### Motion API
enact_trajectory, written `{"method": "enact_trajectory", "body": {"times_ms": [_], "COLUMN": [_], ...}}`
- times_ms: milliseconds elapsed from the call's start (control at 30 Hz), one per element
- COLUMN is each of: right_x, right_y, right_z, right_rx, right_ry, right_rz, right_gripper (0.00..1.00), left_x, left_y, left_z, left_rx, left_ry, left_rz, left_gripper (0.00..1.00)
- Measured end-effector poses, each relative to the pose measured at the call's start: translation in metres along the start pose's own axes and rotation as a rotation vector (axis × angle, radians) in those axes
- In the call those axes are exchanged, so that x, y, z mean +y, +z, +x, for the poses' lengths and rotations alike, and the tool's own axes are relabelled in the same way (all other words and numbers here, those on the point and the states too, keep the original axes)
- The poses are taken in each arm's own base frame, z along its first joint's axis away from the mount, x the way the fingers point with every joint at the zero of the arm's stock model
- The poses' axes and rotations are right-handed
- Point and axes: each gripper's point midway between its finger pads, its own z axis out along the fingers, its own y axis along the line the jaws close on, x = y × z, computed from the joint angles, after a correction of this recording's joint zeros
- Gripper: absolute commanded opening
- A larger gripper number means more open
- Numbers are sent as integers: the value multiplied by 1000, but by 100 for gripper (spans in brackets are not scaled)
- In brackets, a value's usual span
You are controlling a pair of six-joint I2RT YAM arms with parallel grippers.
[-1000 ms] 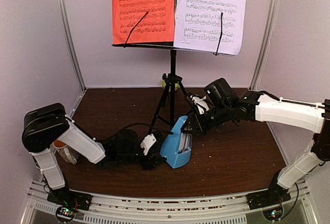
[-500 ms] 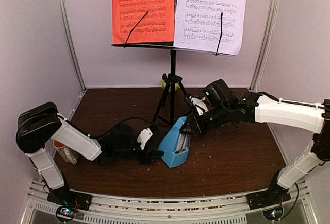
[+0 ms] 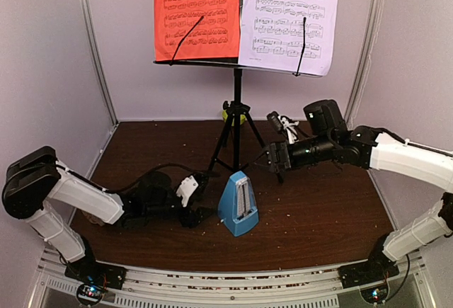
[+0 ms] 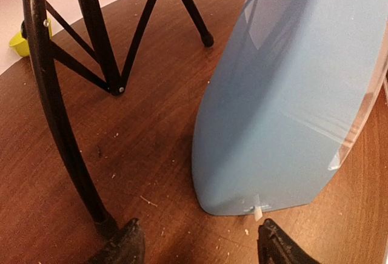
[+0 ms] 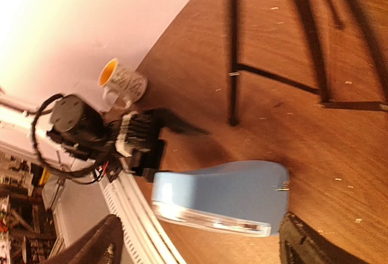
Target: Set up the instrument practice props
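Metronome (image 3: 237,205) stands upright on tabletop (image 3: 325,209). Left pincer (image 4: 200,249) wide, empty, just beside it; right pincer (image 3: 273,161) wide, empty, apart.

Enclosure: brown wood table (image 3: 318,216), pale walls (image 3: 49,74).
Table top is dark and wood-grained, scattered with small light crumbs. Plain lilac-white walls close the back, left and right sides. Slim metal posts (image 3: 97,53) run up both back corners. A ridged metal rail (image 3: 233,280) lines the near table edge. Light is even and soft, with a bright glare on the wall in the right wrist view.
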Motion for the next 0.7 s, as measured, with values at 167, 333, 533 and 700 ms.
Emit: {"method": "enact_trajectory", "body": {"times_ms": [167, 333, 533, 700], "right_x": [-54, -83, -107, -106], "right_y": [-5, 24, 51, 65], "right_z": [11, 38, 73, 97], "right_rx": [6, 116, 230, 300], "right_ry": [118, 166, 191, 155], "right_rz": [94, 141, 177, 161], "right_gripper": [63, 42, 30, 26], "left_x": [-1, -8, -14, -15], "left_y": [-7, -4, 13, 30], "left_z": [5, 18, 14, -4], "left_rx": [14, 63, 96, 75], "left_ry": [-4, -4, -19, -31], "left_rz": [-3, 19, 45, 59], "left_gripper": [40, 24, 13, 6]}}
